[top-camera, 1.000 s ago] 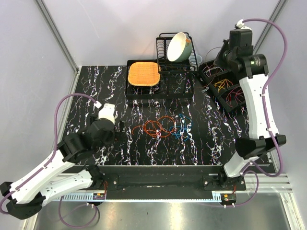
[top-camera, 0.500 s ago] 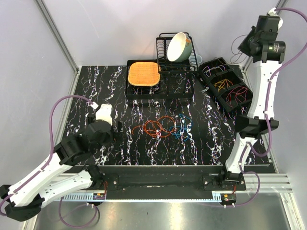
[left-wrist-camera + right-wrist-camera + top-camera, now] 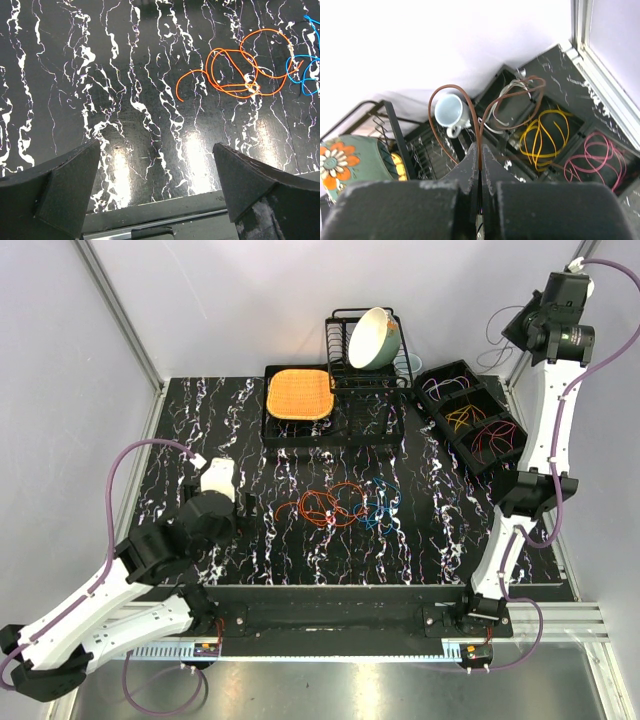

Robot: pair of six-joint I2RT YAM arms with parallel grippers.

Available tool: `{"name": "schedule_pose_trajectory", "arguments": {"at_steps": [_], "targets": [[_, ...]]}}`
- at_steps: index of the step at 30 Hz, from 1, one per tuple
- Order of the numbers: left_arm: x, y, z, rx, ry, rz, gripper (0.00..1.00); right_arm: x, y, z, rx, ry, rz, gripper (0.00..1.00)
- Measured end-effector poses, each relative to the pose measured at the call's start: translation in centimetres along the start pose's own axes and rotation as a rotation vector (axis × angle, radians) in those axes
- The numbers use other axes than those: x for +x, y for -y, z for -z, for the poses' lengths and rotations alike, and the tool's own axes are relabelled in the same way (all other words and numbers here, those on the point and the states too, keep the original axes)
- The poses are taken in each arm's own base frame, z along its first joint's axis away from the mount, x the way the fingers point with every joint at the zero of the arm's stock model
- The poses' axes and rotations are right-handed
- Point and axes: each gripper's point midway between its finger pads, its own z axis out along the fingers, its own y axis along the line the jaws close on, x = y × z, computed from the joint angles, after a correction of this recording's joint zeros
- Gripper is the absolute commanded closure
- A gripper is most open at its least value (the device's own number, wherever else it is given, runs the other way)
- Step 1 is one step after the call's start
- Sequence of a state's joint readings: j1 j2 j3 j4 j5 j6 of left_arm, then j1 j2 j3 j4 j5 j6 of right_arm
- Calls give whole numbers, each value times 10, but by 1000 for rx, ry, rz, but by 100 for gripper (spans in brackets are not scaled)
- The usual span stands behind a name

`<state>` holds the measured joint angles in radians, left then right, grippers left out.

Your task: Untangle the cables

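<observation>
A tangle of orange cable [image 3: 330, 505] and blue cable [image 3: 383, 508] lies mid-table; it also shows in the left wrist view, orange [image 3: 235, 70] and blue [image 3: 302, 70]. My left gripper [image 3: 156, 150] is open and empty, above the table's front edge, left of the tangle [image 3: 205, 512]. My right gripper [image 3: 480, 152] is shut on a maroon cable [image 3: 451, 87], which loops out from the fingertips. It is held high at the back right [image 3: 528, 328], above the black compartment bin [image 3: 505, 412].
The bin holds white [image 3: 507, 107], yellow [image 3: 542, 135] and pink [image 3: 600, 155] cables in separate compartments. A dish rack [image 3: 345, 350] with a green bowl [image 3: 372, 337], a mug [image 3: 449, 111] and an orange pad [image 3: 298, 393] on a black tray stand at the back.
My right arm has risen from over the bin, up and to the right, carrying the maroon cable. My left arm has shifted slightly.
</observation>
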<state>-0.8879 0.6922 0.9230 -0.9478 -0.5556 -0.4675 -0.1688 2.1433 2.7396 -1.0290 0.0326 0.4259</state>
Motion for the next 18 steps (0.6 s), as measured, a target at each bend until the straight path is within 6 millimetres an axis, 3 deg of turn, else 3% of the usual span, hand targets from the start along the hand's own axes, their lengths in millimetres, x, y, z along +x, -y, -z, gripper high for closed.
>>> {"name": "schedule_pose_trajectory", "arguments": {"at_steps": [8, 18], "targets": [[1, 0, -3, -14, -11, -10, 1, -16, 13, -10, -13, 36, -20, 100], [3, -1, -7, -35, -23, -23, 1, -12, 32, -33, -4, 15, -33, 100]]}}
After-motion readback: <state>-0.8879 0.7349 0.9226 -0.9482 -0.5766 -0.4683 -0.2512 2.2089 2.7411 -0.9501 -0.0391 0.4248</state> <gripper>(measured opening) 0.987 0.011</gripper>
